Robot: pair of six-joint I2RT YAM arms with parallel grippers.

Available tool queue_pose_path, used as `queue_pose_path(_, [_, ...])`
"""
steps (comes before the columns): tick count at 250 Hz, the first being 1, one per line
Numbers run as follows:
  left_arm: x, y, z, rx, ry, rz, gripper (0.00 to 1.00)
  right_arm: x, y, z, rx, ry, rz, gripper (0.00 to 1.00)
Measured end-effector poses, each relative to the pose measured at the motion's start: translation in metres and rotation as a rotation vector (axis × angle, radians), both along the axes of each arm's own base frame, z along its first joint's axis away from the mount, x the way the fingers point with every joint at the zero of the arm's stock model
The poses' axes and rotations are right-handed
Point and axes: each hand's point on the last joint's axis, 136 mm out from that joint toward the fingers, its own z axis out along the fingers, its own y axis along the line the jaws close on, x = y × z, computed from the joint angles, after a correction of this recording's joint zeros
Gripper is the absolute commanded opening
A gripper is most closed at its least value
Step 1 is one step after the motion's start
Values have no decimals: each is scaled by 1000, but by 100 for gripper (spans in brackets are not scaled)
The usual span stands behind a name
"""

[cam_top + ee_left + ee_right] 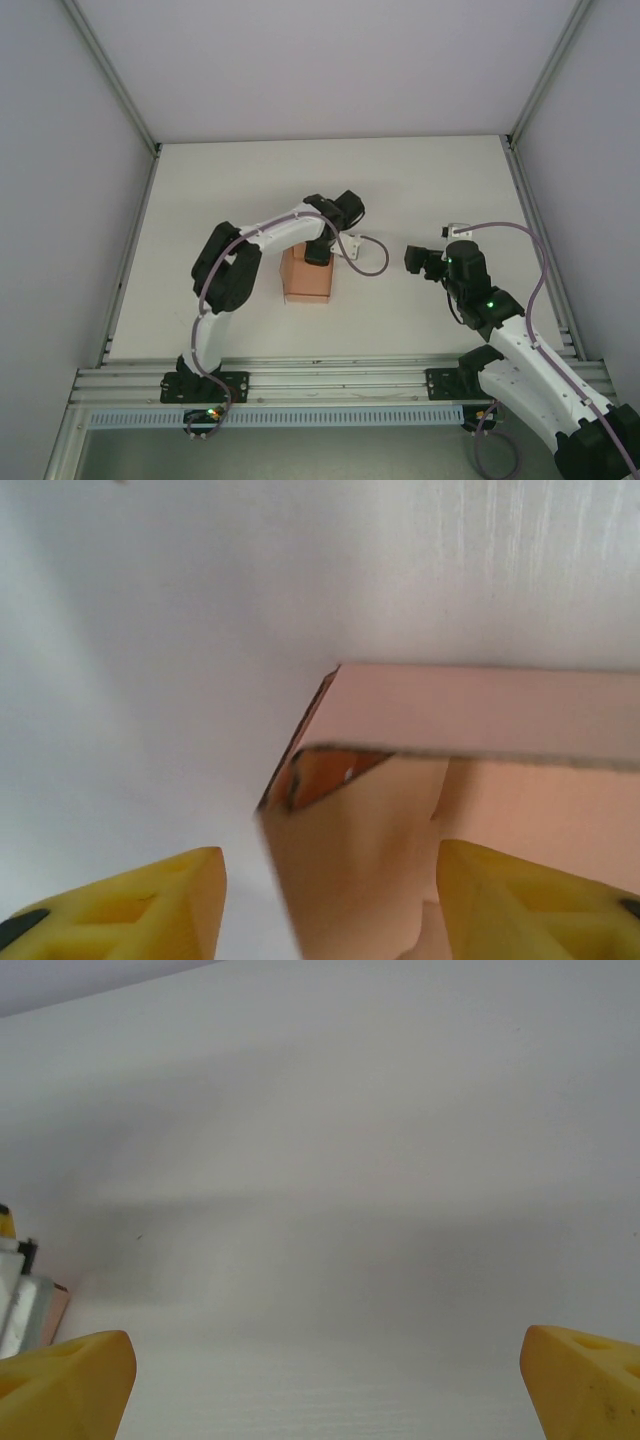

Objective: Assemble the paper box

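The salmon-pink paper box (305, 284) stands on the white table (420, 180) left of centre. My left gripper (318, 255) hangs over its far top edge. In the left wrist view the box (480, 710) shows a folded top panel and a dark gap into its inside at one corner. There my left gripper (330, 880) is open, and a pink flap stands between the yellow fingers (150, 900), free of the left one. My right gripper (413, 258) hovers to the right of the box, apart from it. Its wrist view shows the right gripper (328, 1360) open over bare table.
A pale purple cable (365, 255) loops off the left wrist just right of the box. Pale walls close in the table on three sides. An aluminium rail (330, 385) with both arm bases runs along the near edge. The left arm's wrist (15, 1290) shows at the right wrist view's left edge.
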Motion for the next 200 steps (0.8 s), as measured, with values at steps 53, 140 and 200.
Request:
queue_pose_path(53, [-6,-11,56,-151,-47,1,100,0,14,-2,-28,10,107,100])
queue_pose_path(140, [27,49,240,-983,-359,600,100,47,112,21,-72,77,669,93])
queue_pose_path(200, [12,194,195,-1259,-401,1363,100,92,213,13,-222,109,1163,83])
